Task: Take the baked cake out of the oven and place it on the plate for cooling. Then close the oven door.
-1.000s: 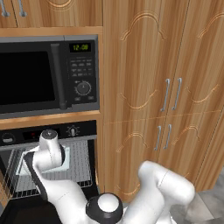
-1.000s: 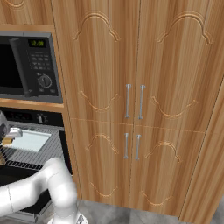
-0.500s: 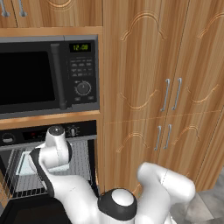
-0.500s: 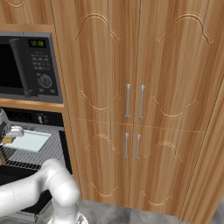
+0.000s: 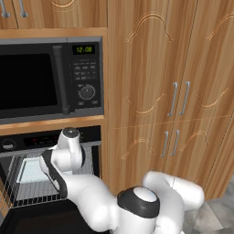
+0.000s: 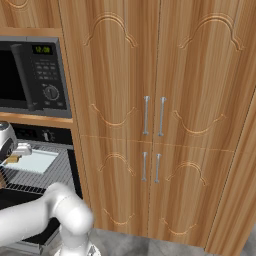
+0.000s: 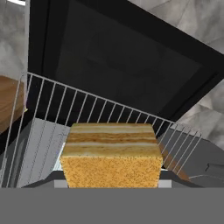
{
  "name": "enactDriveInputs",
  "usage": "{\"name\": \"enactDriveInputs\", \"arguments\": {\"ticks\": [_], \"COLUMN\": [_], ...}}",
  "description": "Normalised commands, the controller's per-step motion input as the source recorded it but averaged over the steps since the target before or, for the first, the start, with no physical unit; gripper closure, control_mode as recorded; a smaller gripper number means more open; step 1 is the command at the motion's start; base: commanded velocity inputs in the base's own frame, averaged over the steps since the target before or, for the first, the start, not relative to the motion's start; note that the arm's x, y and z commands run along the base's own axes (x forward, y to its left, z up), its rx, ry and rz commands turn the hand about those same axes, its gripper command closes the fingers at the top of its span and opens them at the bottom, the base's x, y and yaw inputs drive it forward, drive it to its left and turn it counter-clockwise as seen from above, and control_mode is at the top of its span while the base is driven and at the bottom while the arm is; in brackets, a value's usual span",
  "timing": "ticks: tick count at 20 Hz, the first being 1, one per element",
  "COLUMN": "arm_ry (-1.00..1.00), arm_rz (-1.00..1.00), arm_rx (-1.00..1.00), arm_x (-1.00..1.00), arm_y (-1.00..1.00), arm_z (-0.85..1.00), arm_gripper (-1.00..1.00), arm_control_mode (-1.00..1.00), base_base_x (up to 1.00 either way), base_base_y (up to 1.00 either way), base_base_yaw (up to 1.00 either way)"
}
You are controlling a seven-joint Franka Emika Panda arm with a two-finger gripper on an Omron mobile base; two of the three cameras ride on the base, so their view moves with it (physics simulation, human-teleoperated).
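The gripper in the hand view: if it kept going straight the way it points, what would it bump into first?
Most likely the cake, a layered square block dead ahead on the oven's wire rack. Depth is hard to judge, but nothing appears between them.

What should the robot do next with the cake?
Probably lift the cake gently up and pull it back out over the open oven door. The hand view shows the cake close up, above the wire rack, and the hand sits at the oven opening. Whether the cake is firmly held is hard to tell.
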Motion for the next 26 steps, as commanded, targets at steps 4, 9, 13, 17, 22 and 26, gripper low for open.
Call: {"name": "enactDriveInputs", "arguments": {"ticks": [4, 9, 13, 17, 22, 26], "arm_ry": [-0.03, 0.00, 0.00, -0.04, -0.20, -0.10], "arm_rz": [-0.01, -0.05, -0.01, 0.00, 0.00, 0.00], "arm_rx": [0.01, 0.02, 0.08, 0.13, 0.06, 0.00], "arm_x": [-0.28, -0.25, -0.06, -0.04, -0.17, -0.06], "arm_y": [-0.22, -0.25, -0.36, -0.44, -0.39, -0.26], "arm_z": [0.21, 0.17, 0.17, 0.16, 0.08, 0.11], "arm_gripper": [1.00, 1.00, 1.00, 1.00, 1.00, 1.00], "arm_control_mode": [-1.00, -1.00, -1.00, -1.00, -1.00, -1.00], "base_base_x": [0.00, 0.00, 0.00, 0.00, 0.00, 0.00], "base_base_y": [0.00, 0.00, 0.00, 0.00, 0.00, 0.00], "base_base_yaw": [0.00, 0.00, 0.00, 0.00, 0.00, 0.00]}}
